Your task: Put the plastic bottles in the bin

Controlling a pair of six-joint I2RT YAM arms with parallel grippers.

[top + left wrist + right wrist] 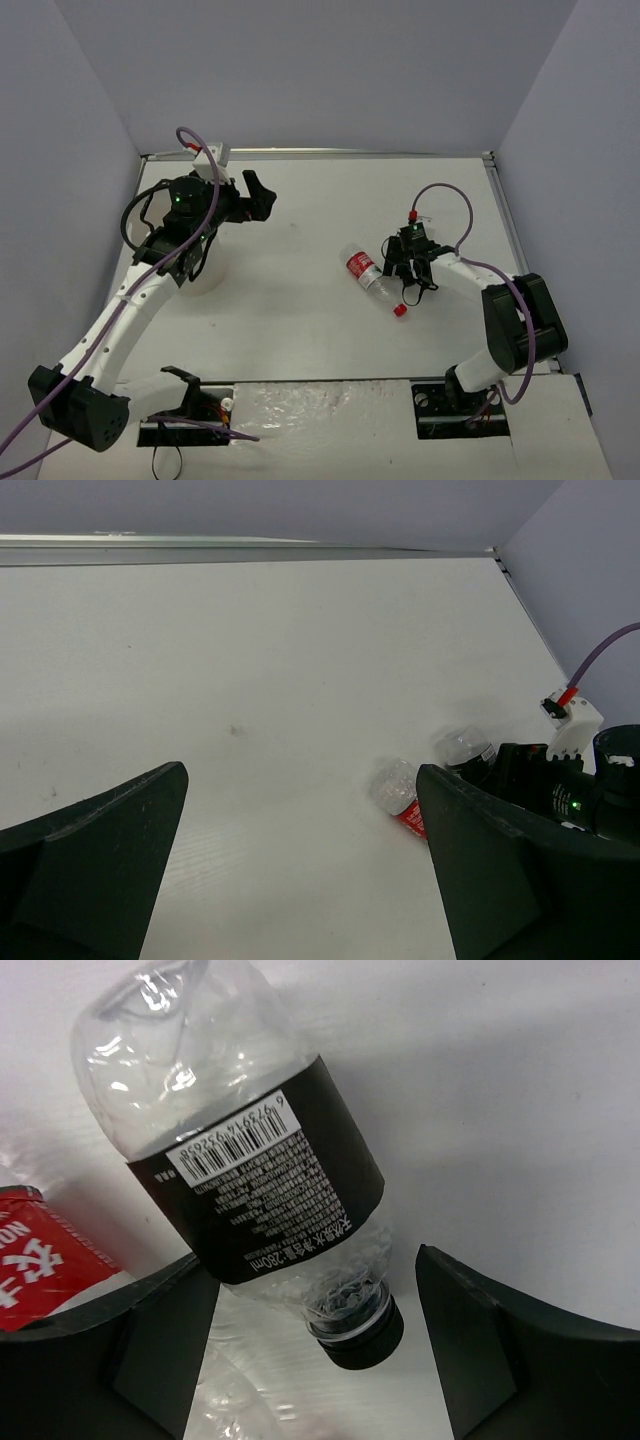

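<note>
My right gripper [315, 1330]: jaws spread, black bottle [260, 1170] lying between them, red bottle [40, 1255] just outside one jaw. My left gripper [300, 870]: jaws spread over the table [250, 660].

2 bottles [368, 272] lie side by side right of centre; bin [212, 272] far left

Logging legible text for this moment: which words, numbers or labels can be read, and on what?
"280ml": at the end of a line of small white print on the black-labelled bottle, right wrist view.
Barcode digits and the other print on that label: too small to read surely.
Large white characters on the red-labelled bottle: cut off by the frame edge, unreadable.
Top and left wrist views: nothing legible.
</note>
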